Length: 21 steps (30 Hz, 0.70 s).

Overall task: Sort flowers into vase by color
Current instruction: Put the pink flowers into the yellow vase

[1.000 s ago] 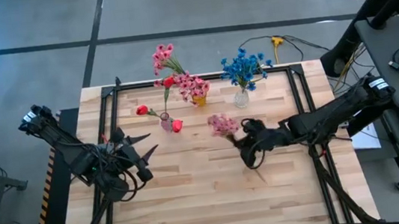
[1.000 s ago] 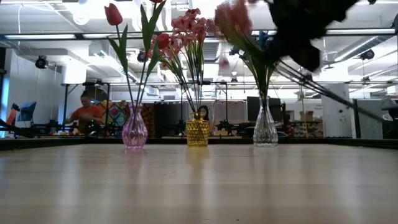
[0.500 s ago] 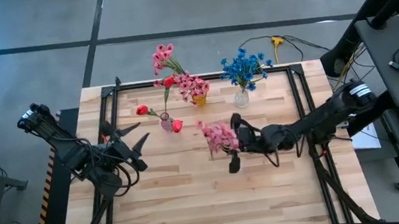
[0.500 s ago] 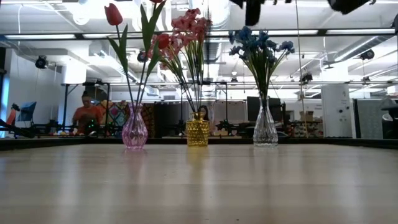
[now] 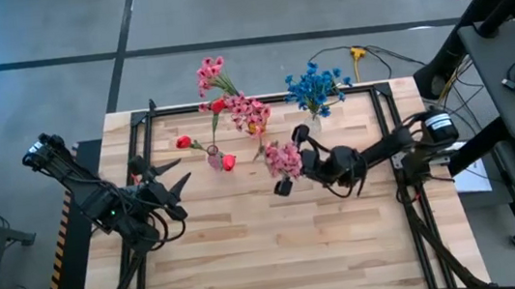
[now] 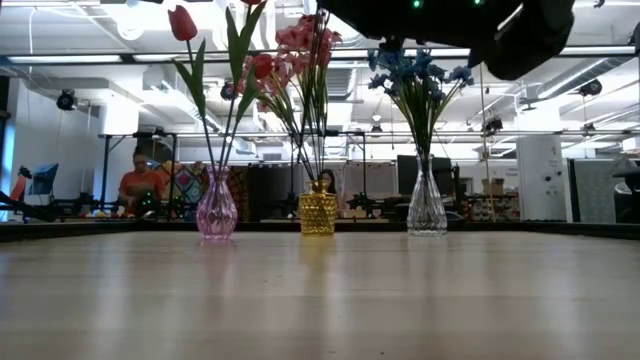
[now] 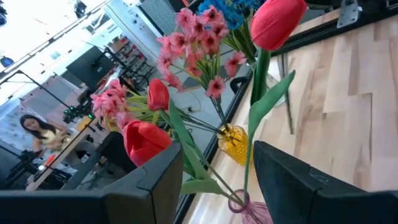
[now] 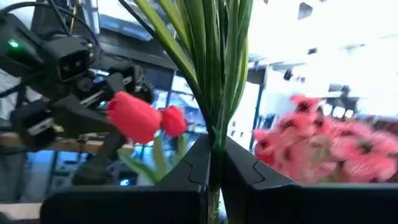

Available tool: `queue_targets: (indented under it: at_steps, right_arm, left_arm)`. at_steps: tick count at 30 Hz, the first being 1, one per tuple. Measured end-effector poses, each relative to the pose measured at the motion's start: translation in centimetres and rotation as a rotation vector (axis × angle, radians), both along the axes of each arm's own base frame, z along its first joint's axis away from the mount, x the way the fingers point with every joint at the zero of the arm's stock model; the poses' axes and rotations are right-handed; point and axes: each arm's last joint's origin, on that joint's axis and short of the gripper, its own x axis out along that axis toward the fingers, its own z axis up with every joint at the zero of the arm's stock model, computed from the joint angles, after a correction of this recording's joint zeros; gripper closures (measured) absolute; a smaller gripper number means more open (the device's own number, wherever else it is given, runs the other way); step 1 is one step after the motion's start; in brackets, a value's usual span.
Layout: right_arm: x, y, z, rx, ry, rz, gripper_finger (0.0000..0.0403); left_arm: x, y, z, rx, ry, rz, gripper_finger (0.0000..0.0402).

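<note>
My right gripper is shut on a pink clustered flower, carried above the table just near of the yellow vase. That vase holds pink blooms. The pink glass vase holds red tulips, and the clear vase holds blue blooms. All three vases stand in a row near the far edge. My left gripper is open and waits left of the pink vase, its fingers apart in the left wrist view. My right gripper pinches the pink flower's green stem between its two fingers, which lie across the stem. The leaves and stem rise straight past the fingertips. The flower is lifted clear of the table, its bloom beside the gripper on the left.
A black frame runs along the table's far, left and right edges. The near half of the wooden table top is bare. People and workbenches show in the room behind the table.
My right gripper has carried the pink flower from the table's middle toward the far edge, ending close to the yellow vase, and has turned as the arm drew in. My left gripper has shifted slightly toward the far edge.
</note>
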Motion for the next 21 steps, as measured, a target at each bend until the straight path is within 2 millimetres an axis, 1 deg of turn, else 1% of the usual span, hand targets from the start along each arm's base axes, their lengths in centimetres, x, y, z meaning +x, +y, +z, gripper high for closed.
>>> queue_targets:
  at_steps: [5, 8, 15, 21]
  right_arm:
    - [0.2, -1.4, -0.3, -0.084, 0.004, -0.072, 0.039]
    - [0.3, -2.3, -0.5, -0.103, 0.018, -0.11, 0.039]
    - [0.2, -5.0, -0.5, -0.105, 0.021, -0.189, 0.039]
    - [-0.1, -7.3, -0.4, -0.077, -0.004, -0.188, 0.039]
  left_arm:
    - [0.0, 0.0, 0.0, -0.009, -0.008, 0.003, 0.0224]
    - [0.0, 0.0, 0.0, -0.017, -0.015, 0.005, 0.0224]
    - [0.0, 0.0, 0.0, -0.03, -0.028, 0.009, 0.0224]
    - [0.0, 0.0, 0.0, -0.031, -0.03, 0.011, 0.0224]
